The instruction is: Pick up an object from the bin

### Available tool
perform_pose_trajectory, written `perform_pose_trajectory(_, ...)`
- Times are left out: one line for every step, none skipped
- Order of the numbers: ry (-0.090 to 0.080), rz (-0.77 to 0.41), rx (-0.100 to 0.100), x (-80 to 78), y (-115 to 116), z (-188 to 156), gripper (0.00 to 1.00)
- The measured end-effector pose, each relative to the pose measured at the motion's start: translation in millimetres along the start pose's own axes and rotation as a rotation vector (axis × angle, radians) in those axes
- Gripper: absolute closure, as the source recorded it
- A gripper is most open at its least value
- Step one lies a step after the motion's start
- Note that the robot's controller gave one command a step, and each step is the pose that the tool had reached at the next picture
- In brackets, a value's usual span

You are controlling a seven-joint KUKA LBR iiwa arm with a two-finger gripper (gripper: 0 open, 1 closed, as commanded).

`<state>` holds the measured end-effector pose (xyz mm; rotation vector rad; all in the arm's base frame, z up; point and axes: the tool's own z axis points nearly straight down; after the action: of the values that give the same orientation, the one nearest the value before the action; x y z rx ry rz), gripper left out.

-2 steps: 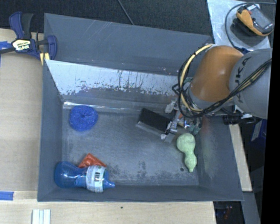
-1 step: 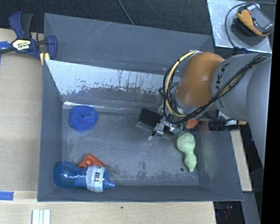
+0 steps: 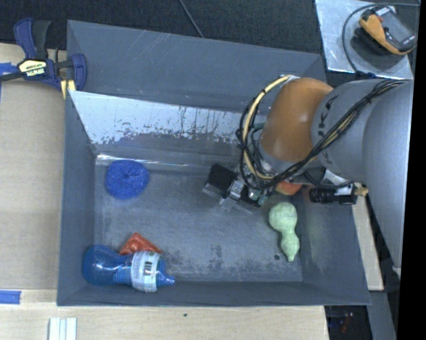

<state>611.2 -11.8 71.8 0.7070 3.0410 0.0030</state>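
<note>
Hanging low, arm (image 3: 368,140) beside green gourd (image 3: 284,227)

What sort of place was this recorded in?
Probably a robotics lab's bin-picking test station: a silver cabled robot arm reaches into a scuffed grey metal bin holding unrelated loose items, such as a blue plastic bottle and a pale green gourd-shaped toy.

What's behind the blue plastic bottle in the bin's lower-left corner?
A crumpled orange piece pokes out past the blue plastic bottle; its lower part is covered, so its kind is unclear.
</note>
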Motion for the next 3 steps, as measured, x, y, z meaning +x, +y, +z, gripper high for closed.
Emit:
perform_pose_trajectory(0.000,0.000,0.000,0.0,0.0,-0.2,1.00)
perform_pose_trajectory(0.004,0.000,0.001,1.2,-0.9,-17.5,1.00)
perform_pose_trajectory(0.006,-0.002,0.002,0.8,-1.3,-57.4,1.00)
